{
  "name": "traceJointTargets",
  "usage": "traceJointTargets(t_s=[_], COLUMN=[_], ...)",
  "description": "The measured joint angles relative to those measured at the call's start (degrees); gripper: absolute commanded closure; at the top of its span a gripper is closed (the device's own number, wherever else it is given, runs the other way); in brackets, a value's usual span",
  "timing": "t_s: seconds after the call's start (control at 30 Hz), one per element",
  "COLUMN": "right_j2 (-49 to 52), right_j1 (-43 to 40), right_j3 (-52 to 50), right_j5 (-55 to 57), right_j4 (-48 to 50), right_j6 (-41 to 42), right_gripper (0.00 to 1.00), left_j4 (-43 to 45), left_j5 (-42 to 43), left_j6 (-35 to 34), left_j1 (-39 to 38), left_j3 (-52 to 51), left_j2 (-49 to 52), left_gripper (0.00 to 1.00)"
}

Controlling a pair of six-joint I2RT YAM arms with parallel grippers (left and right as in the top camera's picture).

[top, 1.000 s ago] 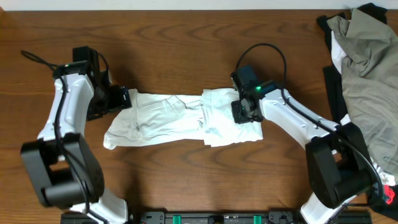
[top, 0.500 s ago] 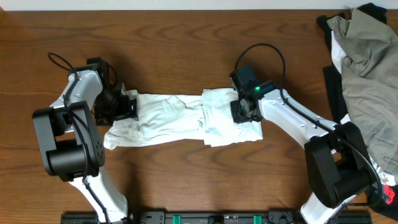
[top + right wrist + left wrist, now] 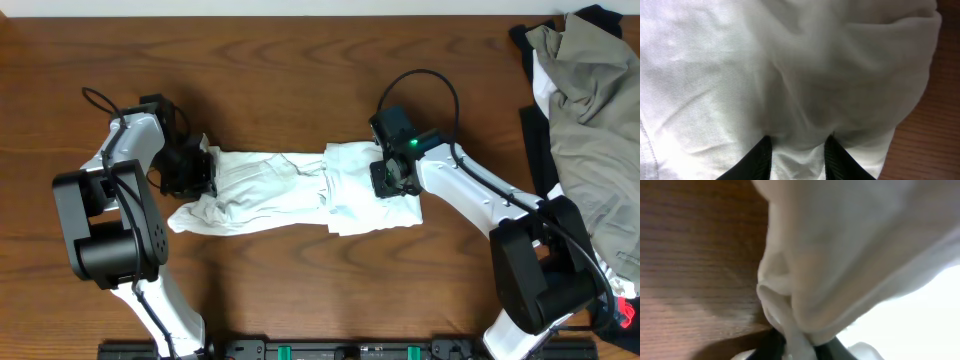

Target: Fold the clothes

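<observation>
White T-shirt (image 3: 290, 190) lies on the table (image 3: 300, 80), both end effectors (image 3: 205, 170) (image 3: 385, 180) pinching its fabric.

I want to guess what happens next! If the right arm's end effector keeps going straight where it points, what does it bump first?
Most likely the white T-shirt: the right end effector points into its folds, apparently already pressing the cloth.
</observation>
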Motion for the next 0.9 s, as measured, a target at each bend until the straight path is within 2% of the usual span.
traceJointTargets(t_s=[0.23, 0.47, 0.73, 0.9], right_j2=[0.0, -1.55, -8.96, -9.27], right_j1=[0.0, -1.22, -7.08, -11.67], right_j3=[0.02, 2.67, 6.99, 7.08], right_j5=[-0.37, -1.25, -1.53, -1.49], right_j4=[-0.11, -1.09, -4.66, -8.79], right_j6=[0.0, -0.48, -2.38, -2.78], right_gripper=[0.68, 0.59, 0.58, 0.59], left_j4=[-1.27, 0.44, 1.6, 1.55], left_j5=[-2.27, -7.82, -11.1, -8.13], left_j6=[-2.14, -5.18, -7.13, -7.52], left_j1=[0.7, 6.16, 13.05, 12.5], left_j3=[0.0, 0.0, 0.0, 0.0], left_j2=[-0.76, -9.38, -15.82, -16.52], left_gripper=[0.92, 0.91, 0.92, 0.94])
